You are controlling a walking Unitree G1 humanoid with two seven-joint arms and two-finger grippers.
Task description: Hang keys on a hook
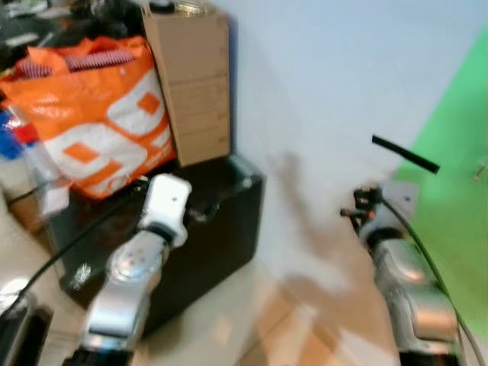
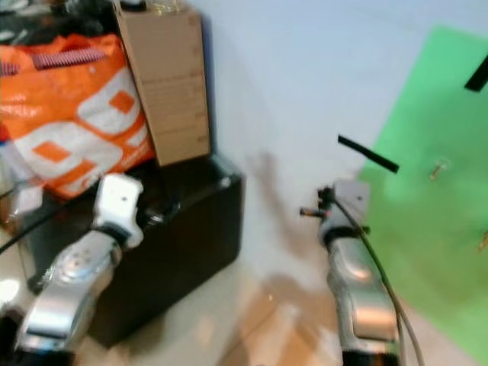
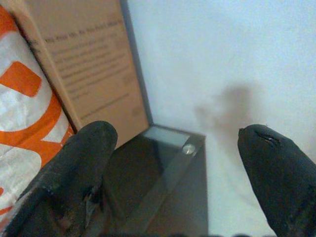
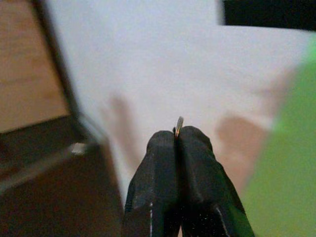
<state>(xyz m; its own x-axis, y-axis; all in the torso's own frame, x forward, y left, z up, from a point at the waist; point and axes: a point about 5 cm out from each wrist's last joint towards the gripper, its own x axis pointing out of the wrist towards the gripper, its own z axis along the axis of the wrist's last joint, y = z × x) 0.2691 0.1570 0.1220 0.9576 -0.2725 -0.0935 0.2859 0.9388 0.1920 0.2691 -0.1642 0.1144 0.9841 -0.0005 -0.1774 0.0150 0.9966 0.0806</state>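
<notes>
Right gripper [image 4: 178, 136] pinched on thin metal sliver, probably key ring [image 4: 179, 124]: light, stiff, slippery; grip already narrow. Left gripper [image 3: 173, 163] open, idle.

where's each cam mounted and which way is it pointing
Left eye, on the head, looks forward and down: both arms, black case, orange bag, cardboard box, white wall, green sheet.
Right eye, beside it: same scene.
Left wrist looks along the open left gripper at case, box and wall.
Right wrist looks along the right gripper, shut on a thin metal bit, toward the wall.
Both wrist views share case and wall.
</notes>
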